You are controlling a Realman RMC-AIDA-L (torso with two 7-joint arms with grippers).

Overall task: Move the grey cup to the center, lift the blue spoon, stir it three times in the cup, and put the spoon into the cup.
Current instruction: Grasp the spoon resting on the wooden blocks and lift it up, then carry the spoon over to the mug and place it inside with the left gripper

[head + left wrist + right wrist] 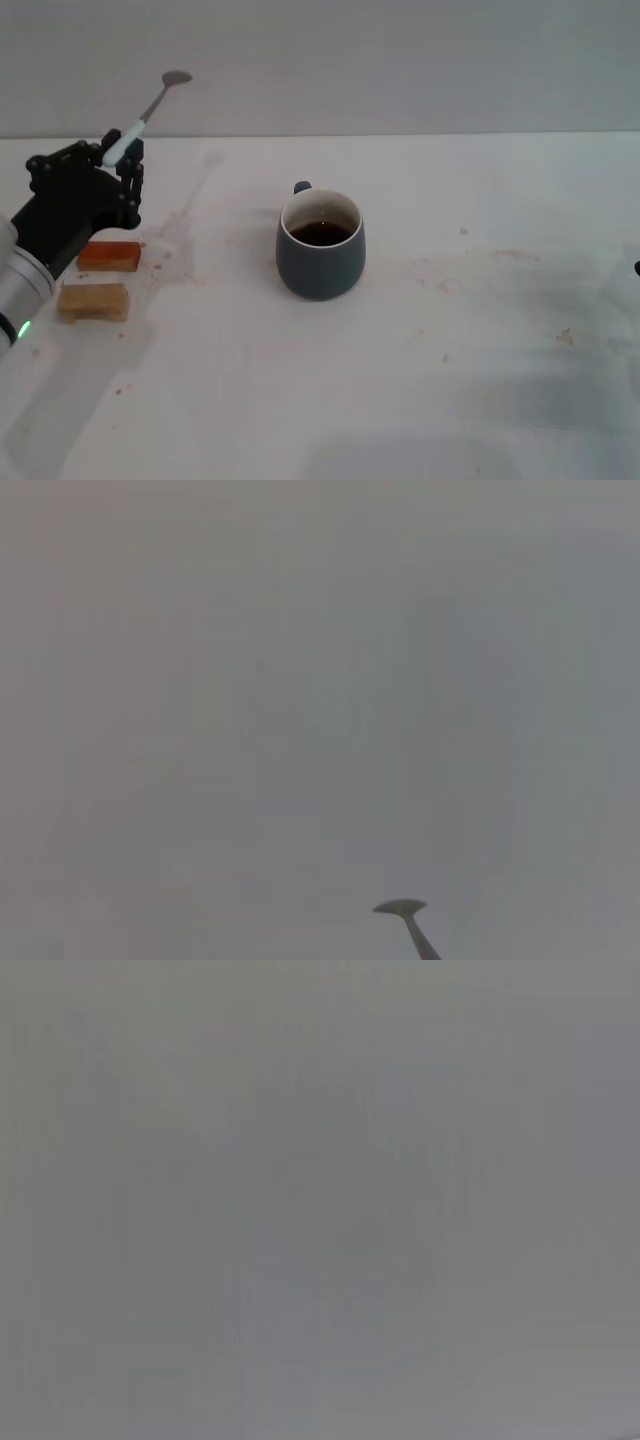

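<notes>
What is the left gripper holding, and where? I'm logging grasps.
The left gripper holds the slim blue-handled metal spoon by its pale blue handle, bowl pointing up, left of the cup.

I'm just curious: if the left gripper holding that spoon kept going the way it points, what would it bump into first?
Probably only the plain wall behind the table. The left gripper aims the blue spoon up and away, not toward the grey cup. Depth is uncertain.

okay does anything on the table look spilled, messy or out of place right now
Nothing is spilled from the grey cup; it stands upright with its dark liquid inside. The table has faint brownish smudges and crumbs right of the cup. The left gripper holds the blue spoon tilted, bowl high, far left of the cup.
</notes>
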